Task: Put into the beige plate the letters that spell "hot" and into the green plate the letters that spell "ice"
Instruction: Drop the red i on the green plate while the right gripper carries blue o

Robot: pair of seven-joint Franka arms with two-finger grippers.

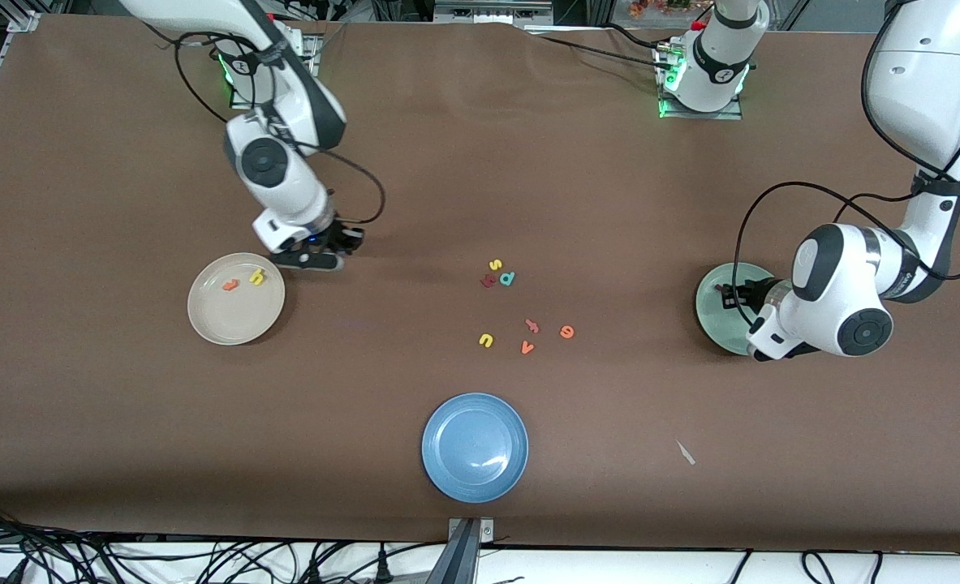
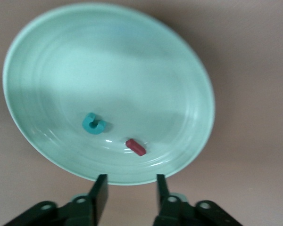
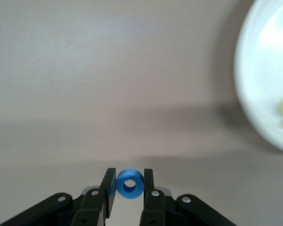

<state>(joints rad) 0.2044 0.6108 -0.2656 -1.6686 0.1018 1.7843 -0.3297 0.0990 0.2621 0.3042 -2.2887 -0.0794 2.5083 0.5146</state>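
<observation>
Right claw pinches blue o over desk just beside beige plate; yellow h and orange t lie in that plate. Left claw spread, holding nothing, over green plate rim (teal c, dark red i inside). Orange e on desk, well apart from green plate, toward desk middle.

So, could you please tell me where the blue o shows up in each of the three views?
Front view: not visible; the right hand covers it, beside the beige plate.
Left wrist view: not in it.
Right wrist view: blue o pinched between the right hand's fingers, low in the picture.
Shared landmark: the beige plate.
</observation>
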